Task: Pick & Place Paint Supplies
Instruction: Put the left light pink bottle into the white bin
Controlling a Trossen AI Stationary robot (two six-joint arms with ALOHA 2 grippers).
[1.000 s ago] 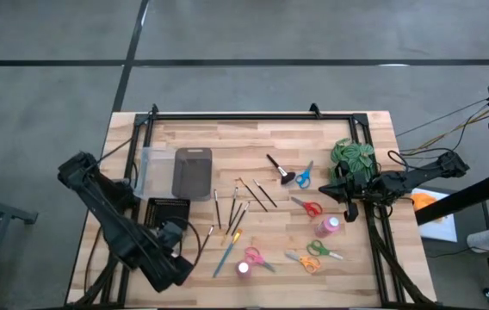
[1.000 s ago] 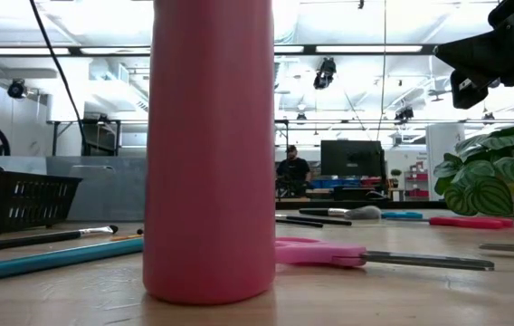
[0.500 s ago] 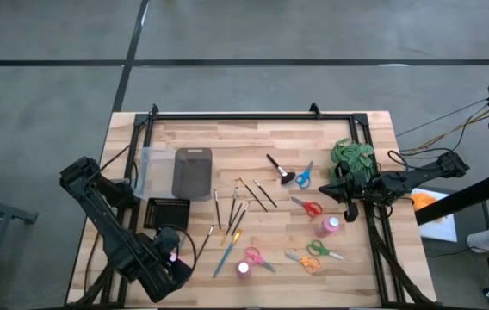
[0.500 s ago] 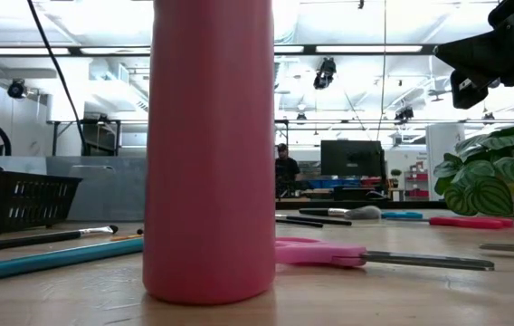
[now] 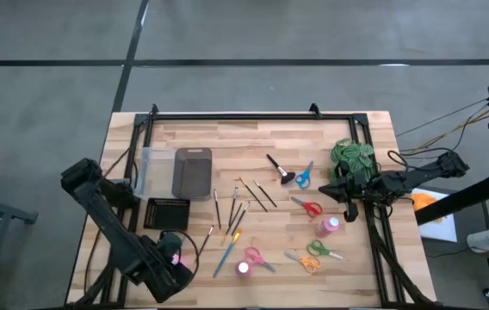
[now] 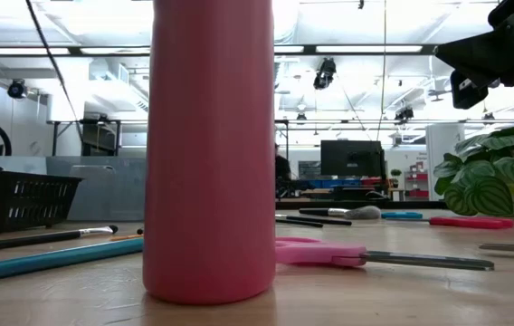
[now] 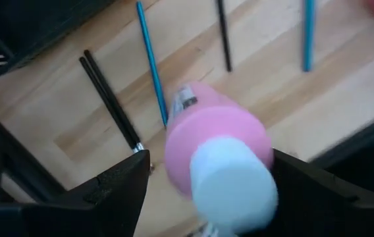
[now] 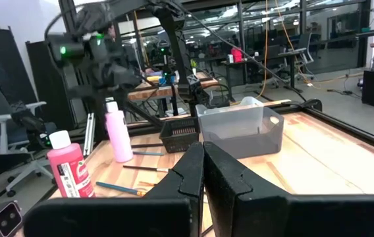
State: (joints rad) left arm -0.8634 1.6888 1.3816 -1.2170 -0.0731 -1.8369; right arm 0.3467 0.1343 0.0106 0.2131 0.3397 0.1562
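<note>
The wooden table [image 5: 374,129] stands on a grey floor. Far behind it is a big room with desks and bright ceiling lights.

There are three pink bottles with white caps. One bottle [image 7: 216,148] stands near the front left of the table. The left gripper [image 5: 169,263] is right over it. Its two fingers are spread wide, one on each side of the bottle. I cannot tell if they touch it. The second bottle [image 5: 244,268] stands at the front middle. The third bottle [image 5: 331,226] stands on the right side.

The thin paintbrushes [image 5: 238,211] lie in a loose bunch in the middle of the table. I count about nine, but they are small and hard to count. One long blue brush [image 5: 226,254] lies near the second bottle. One stubby black brush [image 5: 277,167] lies farther back.

There are five pairs of scissors: blue [image 5: 303,176], red [image 5: 307,207], pink [image 5: 254,257], green [image 5: 318,250] and orange [image 5: 302,261].

On the left side are one clear bin [image 5: 151,172], one grey box [image 5: 193,174] and one black basket [image 5: 167,213].

One green plant [image 5: 353,158] stands at the right. The right gripper [image 8: 203,150] hangs just beside it, a little way from the third bottle. Its fingers are pressed together and hold nothing.
</note>
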